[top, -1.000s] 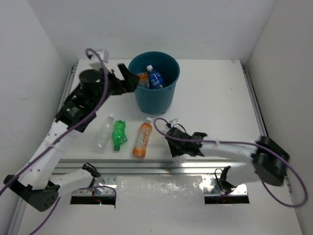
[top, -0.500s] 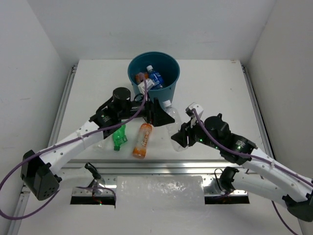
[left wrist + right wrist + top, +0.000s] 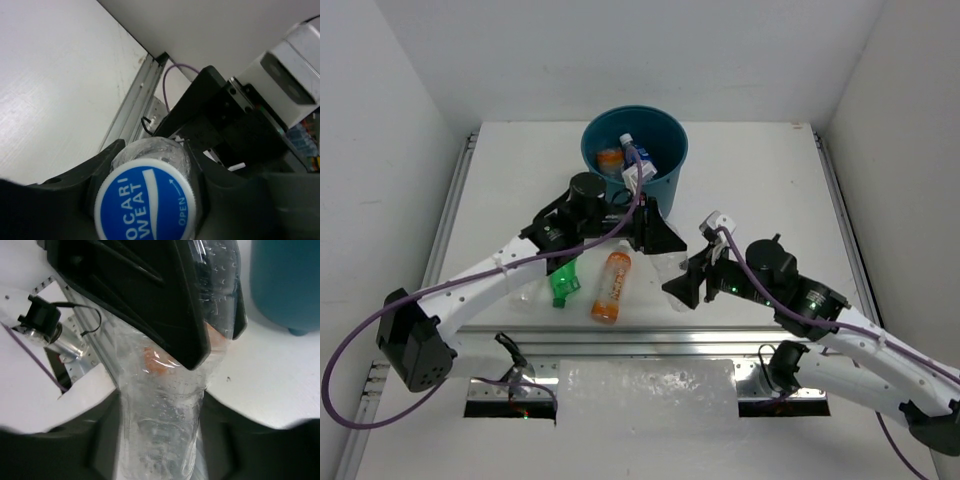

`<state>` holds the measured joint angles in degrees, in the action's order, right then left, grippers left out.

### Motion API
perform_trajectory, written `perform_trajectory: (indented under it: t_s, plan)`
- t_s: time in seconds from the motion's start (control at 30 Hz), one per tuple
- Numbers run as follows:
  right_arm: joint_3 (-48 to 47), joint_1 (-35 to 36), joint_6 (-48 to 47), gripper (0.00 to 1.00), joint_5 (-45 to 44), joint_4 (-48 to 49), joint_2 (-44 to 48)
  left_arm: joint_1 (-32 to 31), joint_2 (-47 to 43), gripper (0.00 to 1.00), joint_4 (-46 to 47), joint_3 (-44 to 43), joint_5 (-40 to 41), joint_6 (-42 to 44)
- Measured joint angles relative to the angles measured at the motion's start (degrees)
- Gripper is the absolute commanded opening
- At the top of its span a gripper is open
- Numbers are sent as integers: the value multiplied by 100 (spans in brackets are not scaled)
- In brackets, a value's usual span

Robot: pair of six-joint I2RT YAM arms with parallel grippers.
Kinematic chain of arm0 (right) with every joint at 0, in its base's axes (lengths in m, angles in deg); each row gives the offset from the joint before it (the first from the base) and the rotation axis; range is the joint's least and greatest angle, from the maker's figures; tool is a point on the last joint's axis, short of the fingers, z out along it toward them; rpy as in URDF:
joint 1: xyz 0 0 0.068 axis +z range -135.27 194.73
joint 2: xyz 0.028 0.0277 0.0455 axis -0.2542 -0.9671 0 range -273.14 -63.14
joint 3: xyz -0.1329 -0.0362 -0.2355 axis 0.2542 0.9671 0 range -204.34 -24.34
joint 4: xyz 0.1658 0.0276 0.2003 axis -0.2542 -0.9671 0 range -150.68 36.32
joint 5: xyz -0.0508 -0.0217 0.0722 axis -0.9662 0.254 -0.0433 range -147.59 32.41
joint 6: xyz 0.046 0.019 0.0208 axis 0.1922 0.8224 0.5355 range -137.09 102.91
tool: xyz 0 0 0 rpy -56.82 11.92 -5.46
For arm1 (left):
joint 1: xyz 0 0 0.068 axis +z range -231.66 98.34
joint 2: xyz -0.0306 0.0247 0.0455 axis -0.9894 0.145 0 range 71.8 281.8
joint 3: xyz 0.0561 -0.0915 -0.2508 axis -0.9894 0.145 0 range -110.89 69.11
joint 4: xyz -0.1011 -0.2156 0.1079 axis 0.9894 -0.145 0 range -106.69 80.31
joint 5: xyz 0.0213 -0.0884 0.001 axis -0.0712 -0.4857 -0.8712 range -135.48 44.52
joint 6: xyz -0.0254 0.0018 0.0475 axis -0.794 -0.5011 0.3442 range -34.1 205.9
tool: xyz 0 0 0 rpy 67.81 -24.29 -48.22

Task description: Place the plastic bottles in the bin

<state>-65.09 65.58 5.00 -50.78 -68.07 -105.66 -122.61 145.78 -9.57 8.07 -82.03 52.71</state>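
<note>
The overhead view shows both arms meeting in front of the bin (image 3: 660,195), with the left gripper (image 3: 658,238) and right gripper (image 3: 686,284) on one held clear bottle (image 3: 672,265) raised over the table (image 3: 760,180). Only the left wrist view shows its blue cap (image 3: 145,202), printed in white, with the left fingers (image 3: 75,182) pressed against both sides of the neck just behind it. Only the right wrist view shows the crumpled, wet body of that bottle between the opening right fingers (image 3: 100,435), with the black left gripper covering its upper end. So the left gripper is clamped on the bottle while the right one is opening around it, one at each end.

Six bottles can be counted from above:
- One is held.
- Two are in the bin: an orange bottle (image 3: 610,160) and a blue-labelled bottle (image 3: 638,158).
- Three lie on the table near the front rail (image 3: 650,345): a green bottle (image 3: 562,282), a second orange bottle (image 3: 611,286) and a second clear bottle (image 3: 524,295), mostly hidden under the left arm.

There is one bin.

The bin stands at the far middle of the table, apart from the back wall. Bare tabletop runs from its right side to the right rail. The held bottle hangs just in front of the bin's near wall, and the lying bottles are to its left
</note>
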Motion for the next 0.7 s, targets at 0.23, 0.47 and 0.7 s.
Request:
perform_trajectory:
  t_s: [0.23, 0.47, 0.7]
  plan:
    - [83, 20, -28, 99, -555, 83, 411, 120, 240, 0, -1478, -1497, 1241, 181]
    - [92, 15, 46, 99, -1311, -365, 922, 1141, 920, 11, -2844, -4205, 3620, 350]
    - [92, 24, 138, 99, -1458, -896, 804, 1316, 1792, 56, -2830, -5958, 5292, 846]
